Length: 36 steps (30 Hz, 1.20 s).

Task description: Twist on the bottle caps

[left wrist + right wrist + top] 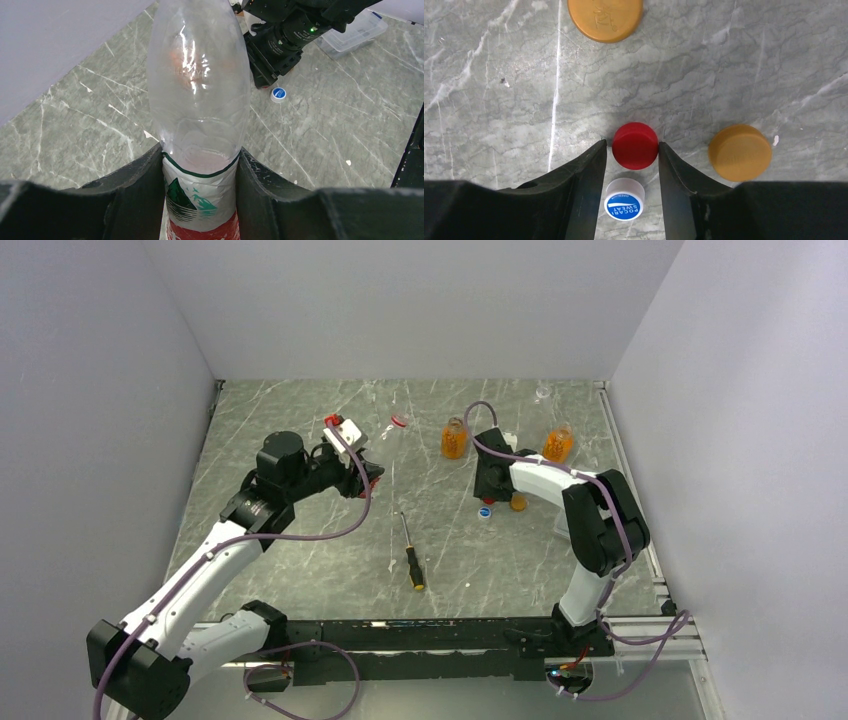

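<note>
Left claw [200,155] clamped on the clear bottle [200,90]. Right claw [631,146] jaws apart, straddling the red cap [635,145] on the table [499,90]. Both orange caps [740,152] and the blue cap [624,200] lie loose too, so capping looks barely started.

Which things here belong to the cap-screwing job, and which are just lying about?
For the job: clear bottle, amber bottle, second amber bottle, red cap, blue cap, orange cap.
Lying about: screwdriver, plastic box.
</note>
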### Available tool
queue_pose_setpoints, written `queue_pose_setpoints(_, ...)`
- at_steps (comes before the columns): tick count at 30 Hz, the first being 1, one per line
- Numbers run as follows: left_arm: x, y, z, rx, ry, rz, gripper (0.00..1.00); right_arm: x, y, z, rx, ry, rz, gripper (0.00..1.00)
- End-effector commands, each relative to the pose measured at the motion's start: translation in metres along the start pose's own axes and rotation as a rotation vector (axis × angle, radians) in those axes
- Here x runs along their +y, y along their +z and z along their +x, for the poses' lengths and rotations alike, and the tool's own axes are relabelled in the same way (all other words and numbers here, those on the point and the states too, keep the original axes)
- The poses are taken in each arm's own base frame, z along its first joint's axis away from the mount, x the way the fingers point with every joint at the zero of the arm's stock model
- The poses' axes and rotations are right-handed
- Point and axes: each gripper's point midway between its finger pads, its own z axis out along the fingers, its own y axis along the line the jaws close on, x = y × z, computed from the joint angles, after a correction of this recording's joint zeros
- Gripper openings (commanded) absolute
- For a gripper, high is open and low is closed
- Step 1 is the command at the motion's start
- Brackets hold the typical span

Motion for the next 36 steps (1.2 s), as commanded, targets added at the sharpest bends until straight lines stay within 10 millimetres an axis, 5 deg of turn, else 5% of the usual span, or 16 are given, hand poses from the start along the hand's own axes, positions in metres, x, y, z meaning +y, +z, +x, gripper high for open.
queue_pose_setpoints(1,0.0,0.002,-0.002,-0.005,0.017,0.011,0.49,0.006,0.003,-0.009,-0.027,0.002,-0.028,0.43)
queue_pose_setpoints(9,-0.004,0.008,0.002,0.009,0.002,0.043,0.48,0.008,-0.001,-0.008,-0.022,-0.007,-0.055,0.25)
queue_pose_setpoints(13,-0.013,0.009,0.007,0.022,0.01,0.099,0.48,0.02,-0.028,-0.019,-0.034,-0.029,-0.139,0.19)
queue_pose_setpoints(22,-0.053,0.001,0.016,0.047,0.05,0.349,0.47,0.076,-0.182,-0.056,-0.173,-0.146,-0.644,0.17)
queue_pose_setpoints(29,-0.084,-0.017,0.01,0.025,0.042,0.526,0.45,0.105,-0.307,-0.051,-0.269,-0.28,-1.077,0.17)
queue_pose_setpoints(36,-0.096,-0.028,0.004,-0.01,0.045,0.581,0.43,0.117,-0.364,-0.039,-0.259,-0.353,-1.334,0.18)
